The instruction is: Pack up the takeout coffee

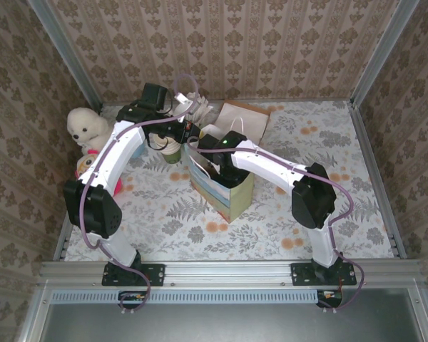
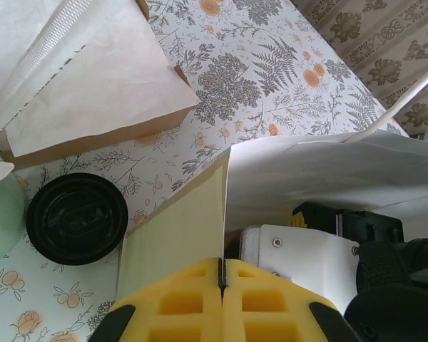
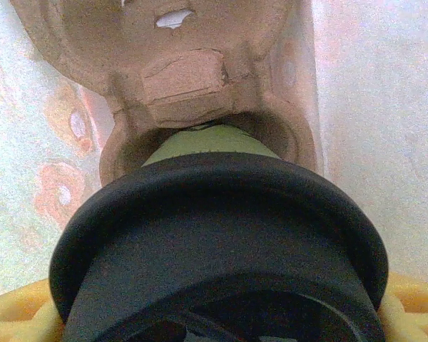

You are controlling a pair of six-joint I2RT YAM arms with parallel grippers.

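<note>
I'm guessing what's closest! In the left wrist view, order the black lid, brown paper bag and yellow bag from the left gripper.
From the left gripper:
1. Yellow bag, its edge pinched between the jaws.
2. Black lid, off to the left.
3. Brown paper bag, lying flat beyond the lid, upper left.

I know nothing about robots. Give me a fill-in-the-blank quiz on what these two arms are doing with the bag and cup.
The left gripper is ____ (open/shut) on the rim of the pale-yellow paper bag. The olive-green paper cup held by the right gripper wears a round plastic lid coloured ____. That cup is held ____ (inside/outside) the bag, with a brown moulded-cardboard tray beneath it.
Missing: shut; black; inside.
</note>
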